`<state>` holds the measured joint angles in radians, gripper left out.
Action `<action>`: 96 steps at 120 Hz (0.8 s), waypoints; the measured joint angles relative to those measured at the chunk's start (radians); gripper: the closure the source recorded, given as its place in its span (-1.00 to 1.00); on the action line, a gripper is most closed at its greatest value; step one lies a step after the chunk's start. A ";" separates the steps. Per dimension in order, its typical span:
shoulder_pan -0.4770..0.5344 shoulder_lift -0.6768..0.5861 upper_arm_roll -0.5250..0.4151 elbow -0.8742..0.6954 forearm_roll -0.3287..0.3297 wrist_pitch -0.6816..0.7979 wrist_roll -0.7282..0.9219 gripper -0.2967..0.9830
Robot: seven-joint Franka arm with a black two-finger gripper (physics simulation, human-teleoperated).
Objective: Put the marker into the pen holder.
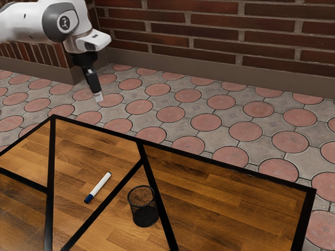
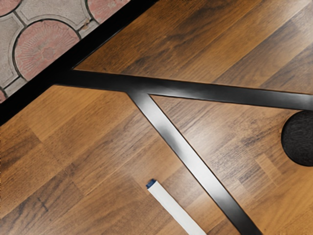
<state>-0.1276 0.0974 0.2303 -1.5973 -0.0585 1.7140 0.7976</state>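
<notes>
My gripper hangs high above the far left part of the table in the exterior view, well apart from the marker and the holder. A white marker with a dark blue cap lies flat on the wood. The black mesh pen holder stands upright to its right in the exterior view, with a black inlaid strip between them. From my wrist, the marker is partly cut off at the lower edge, and the round dark pen holder is partly cut off at the side.
The wooden table has a black border and black strips across its top. Beyond its far edge lies a floor of round pink tiles, with a brick wall behind. Bare wood surrounds the marker.
</notes>
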 joint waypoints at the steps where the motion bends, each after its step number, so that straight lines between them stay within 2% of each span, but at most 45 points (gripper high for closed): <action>1: 0.000 0.000 0.000 0.000 0.000 0.000 0.003 -0.54; 21: 0.001 -0.019 0.001 -0.012 -0.001 0.007 0.049 -0.54; 29: -0.005 -0.073 0.007 -0.096 0.002 0.020 0.044 -0.54; 41: -0.037 -0.100 0.050 -0.252 0.023 0.123 0.013 -0.54; 57: -0.012 -0.013 0.068 -0.296 0.034 0.220 -0.043 -0.54; 71: 0.056 0.029 0.070 -0.410 -0.001 0.361 -0.088 -0.54; 86: 0.036 0.059 0.067 -0.534 -0.058 0.549 -0.134 -0.53; 96: 0.030 0.092 0.067 -0.550 -0.095 0.636 -0.159 -0.32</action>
<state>-0.0973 0.1897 0.2972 -2.1468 -0.1534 2.3499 0.6384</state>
